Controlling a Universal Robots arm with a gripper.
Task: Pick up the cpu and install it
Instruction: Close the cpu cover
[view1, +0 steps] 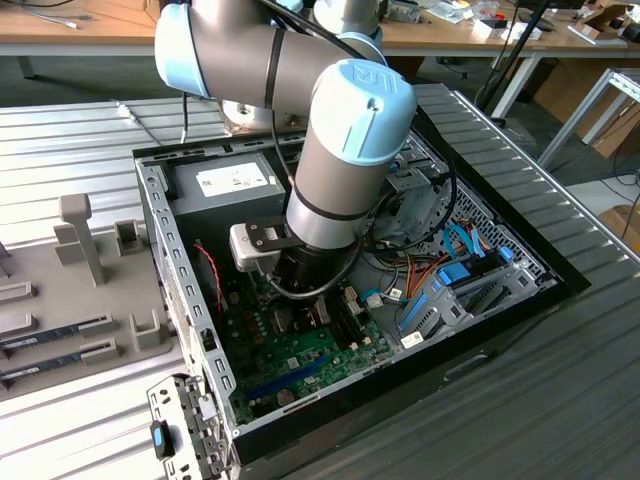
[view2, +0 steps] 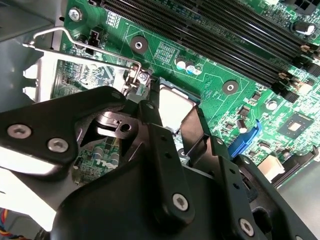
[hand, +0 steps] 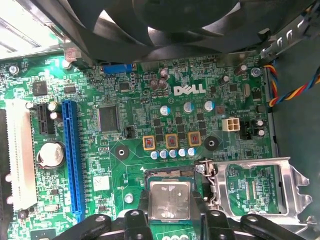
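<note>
Black gripper (view2: 176, 131) fingers (view2: 162, 150) filled the foreground of the second wrist view, closed on the cpu (view2: 172, 107), one finger against each of two opposite edges of the chip. Its silvery top sat level in the socket area of the green motherboard (view2: 220, 65), though whether it was fully seated could not be told. In the first wrist view the cpu (hand: 170, 201) lay between the finger tips (hand: 144, 200), just beside the metal socket cover (hand: 257, 187), which stood swung open with its wire lever (view2: 80, 45) raised. Long black memory slots (view2: 210, 35) ran along the board beyond the socket, and a blue expansion slot (hand: 72, 160) crossed the board's other part. From the exterior view, the arm (view1: 345, 150) reached down into the open computer case (view1: 190, 330), near the grey power supply (view1: 225, 185) at the case's far corner.
</note>
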